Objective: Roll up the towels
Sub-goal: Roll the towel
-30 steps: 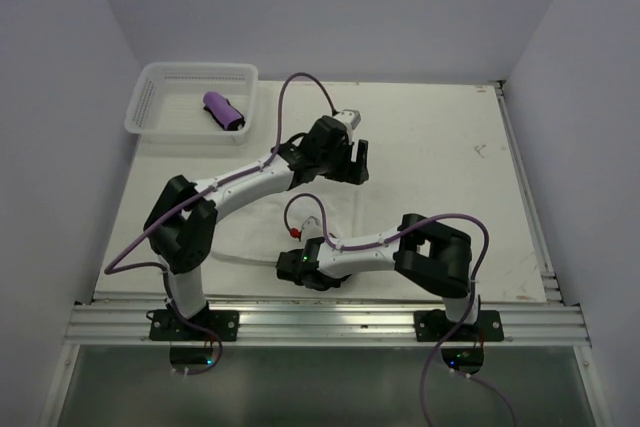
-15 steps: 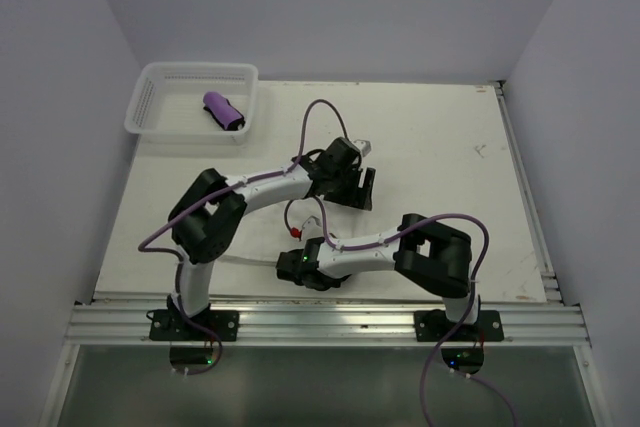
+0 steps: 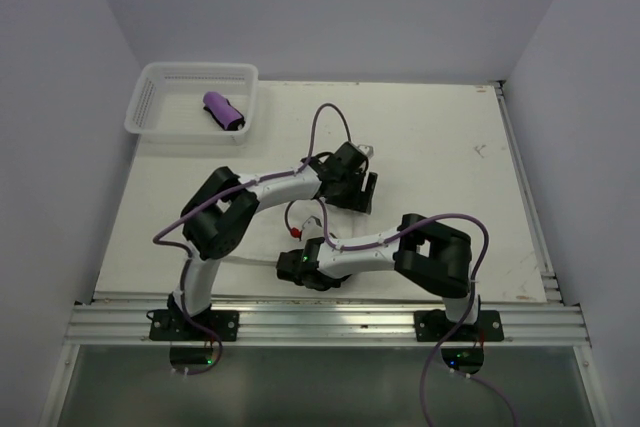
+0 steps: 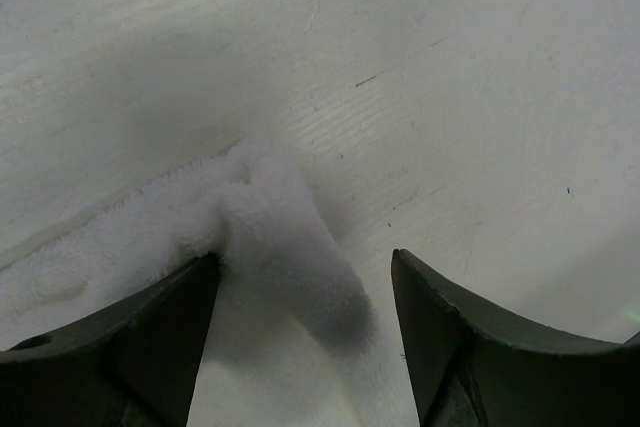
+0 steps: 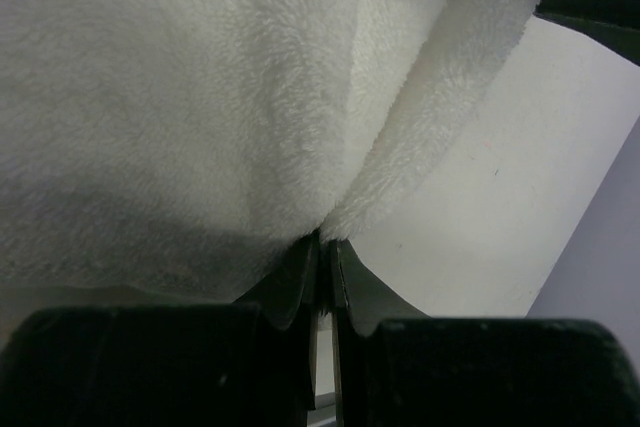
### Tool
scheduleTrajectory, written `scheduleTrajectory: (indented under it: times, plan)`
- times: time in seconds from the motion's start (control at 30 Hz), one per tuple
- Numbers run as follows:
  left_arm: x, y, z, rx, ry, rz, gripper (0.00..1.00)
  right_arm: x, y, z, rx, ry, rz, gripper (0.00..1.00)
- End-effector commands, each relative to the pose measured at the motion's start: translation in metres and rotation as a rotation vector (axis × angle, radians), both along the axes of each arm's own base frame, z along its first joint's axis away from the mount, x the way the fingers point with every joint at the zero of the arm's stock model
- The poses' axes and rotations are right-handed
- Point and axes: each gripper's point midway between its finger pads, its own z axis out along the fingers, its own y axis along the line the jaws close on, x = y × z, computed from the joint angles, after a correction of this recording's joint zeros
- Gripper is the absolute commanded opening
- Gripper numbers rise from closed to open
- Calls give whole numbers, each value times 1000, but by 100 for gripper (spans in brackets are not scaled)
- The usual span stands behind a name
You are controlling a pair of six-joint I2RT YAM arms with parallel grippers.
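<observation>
The purple towel [image 3: 224,112] lies rolled up in the white mesh basket [image 3: 150,97] at the far left. The white towel [image 5: 200,97] lies on the table between the arms and blends into the table top in the top view. My left gripper [image 3: 362,192] is open, low over the table, with its jaws either side of a raised fold of the white towel [image 4: 285,237]; the left fingertip [image 4: 195,292] touches the pile. My right gripper [image 3: 283,265] is shut on the white towel, pinching an edge where two layers meet [image 5: 325,237].
The table [image 3: 440,147] is white with a metal rail [image 3: 330,322] along its near edge. Purple cables loop above both arms. Grey walls close in the left, the right and the back.
My left arm has folded back, bringing its open gripper nearer and down over the towel fold. The right arm and the purple towel have not moved.
</observation>
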Motion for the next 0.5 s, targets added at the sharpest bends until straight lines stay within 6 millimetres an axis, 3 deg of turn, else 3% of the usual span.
scheduleTrajectory:
  times: [0.0,0.13,0.17,0.27,0.47]
  plan:
    - [3,-5,-28,81,0,23,74,-5,1,-15,27,19,-39,0]
    - [-3,-2,-55,177,8,25,64,-5,3,-14,21,8,-33,0]
    - [-6,3,-65,216,14,31,55,-6,2,-13,12,11,-30,0]
    - [-8,13,-78,279,11,40,42,-8,3,-13,1,3,-21,0]
    - [-10,27,-90,385,4,28,34,-10,3,-11,4,0,-15,0]
